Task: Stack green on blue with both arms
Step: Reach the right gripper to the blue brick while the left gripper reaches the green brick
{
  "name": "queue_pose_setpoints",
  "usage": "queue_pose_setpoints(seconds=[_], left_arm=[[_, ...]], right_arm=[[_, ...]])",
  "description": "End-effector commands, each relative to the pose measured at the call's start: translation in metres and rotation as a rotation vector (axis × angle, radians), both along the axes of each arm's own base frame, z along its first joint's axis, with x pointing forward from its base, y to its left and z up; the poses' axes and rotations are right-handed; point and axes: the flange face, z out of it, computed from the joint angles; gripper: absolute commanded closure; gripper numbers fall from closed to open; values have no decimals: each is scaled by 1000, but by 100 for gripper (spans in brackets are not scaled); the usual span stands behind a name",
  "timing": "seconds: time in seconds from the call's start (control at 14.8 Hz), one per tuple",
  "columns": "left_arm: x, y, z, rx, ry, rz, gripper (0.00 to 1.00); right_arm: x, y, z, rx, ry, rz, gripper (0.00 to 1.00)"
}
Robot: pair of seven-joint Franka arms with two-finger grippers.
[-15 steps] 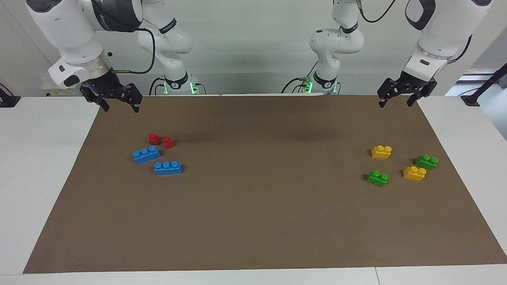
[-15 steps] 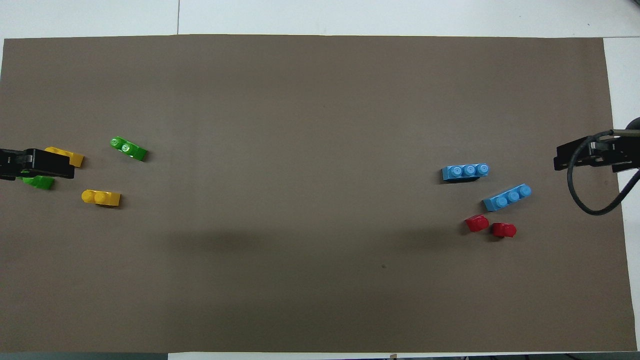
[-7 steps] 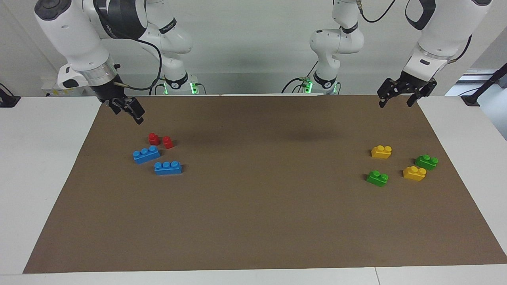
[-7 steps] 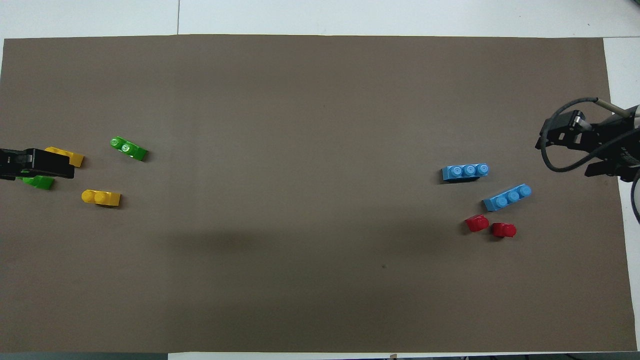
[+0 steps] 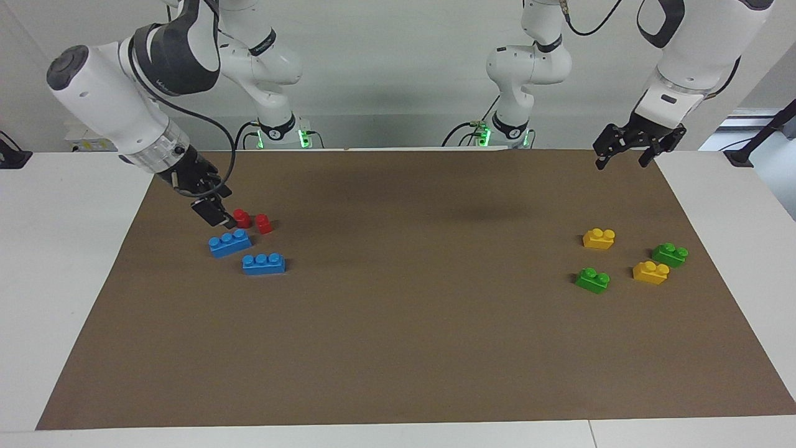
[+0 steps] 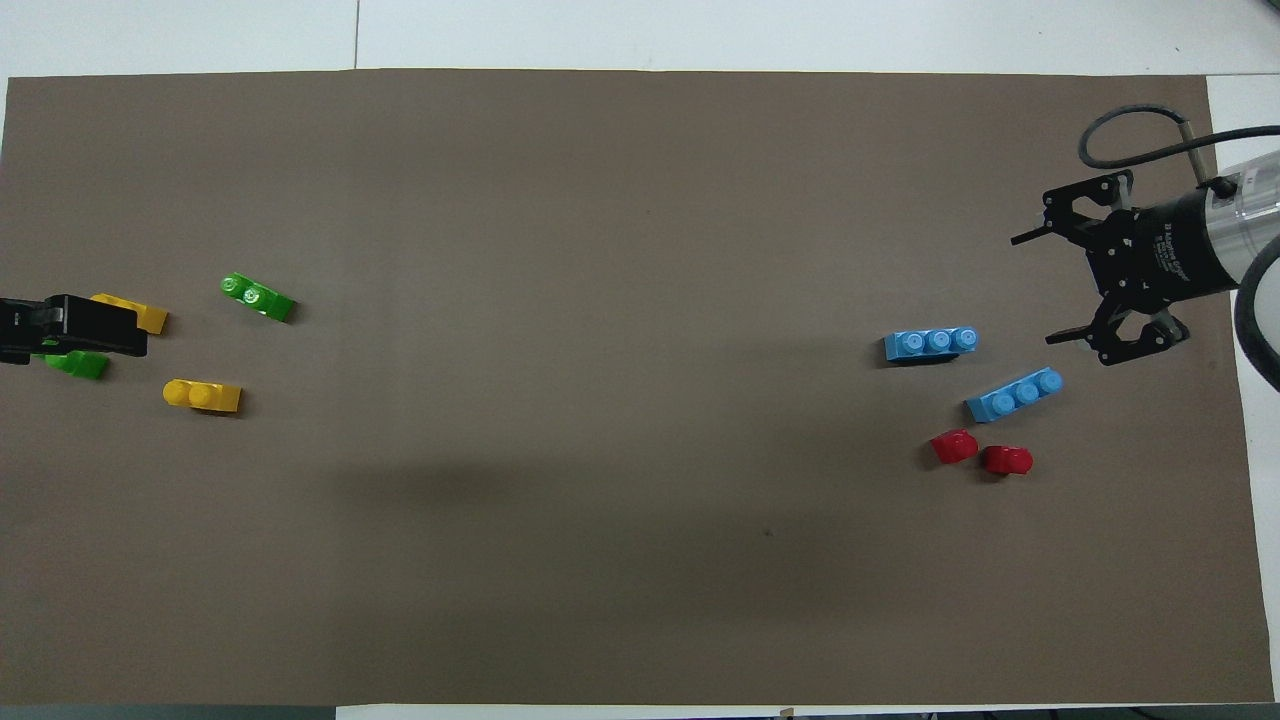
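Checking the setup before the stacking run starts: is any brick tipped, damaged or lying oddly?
Nothing stands out. All eight bricks sit upright, studs up, apart on the brown mat: two blue and two red toward the right arm's end, two green and two yellow toward the left arm's.

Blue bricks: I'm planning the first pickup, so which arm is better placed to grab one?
The right arm. Its open end effector hangs high above the table, off to the side of the blue bricks. The left end effector waits, open, at the table's other end, by the green brick.
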Motion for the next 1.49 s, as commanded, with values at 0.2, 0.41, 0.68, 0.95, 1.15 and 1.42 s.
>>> queue_pose_setpoints(seconds=[0.2, 0.41, 0.68, 0.95, 1.15, 1.42], left_arm=[[-7, 4, -23, 8, -41, 64, 0], [1, 5, -41, 12, -7, 70, 0], [30, 14, -79, 12, -9, 225, 0], [65, 12, -125, 9, -69, 503, 0], [79, 24, -156, 8, -66, 646, 0], [93, 36, -195, -69, -33, 861, 0]], right_arm=[[18, -25, -54, 103, 83, -160, 1], [17, -25, -90, 100, 98, -187, 1], [-2, -22, -130, 92, 99, -207, 1], [-2, -30, -162, 108, 111, -156, 1], [-4, -33, -181, 115, 117, -115, 1], [-3, -37, -196, 107, 112, -128, 1]])
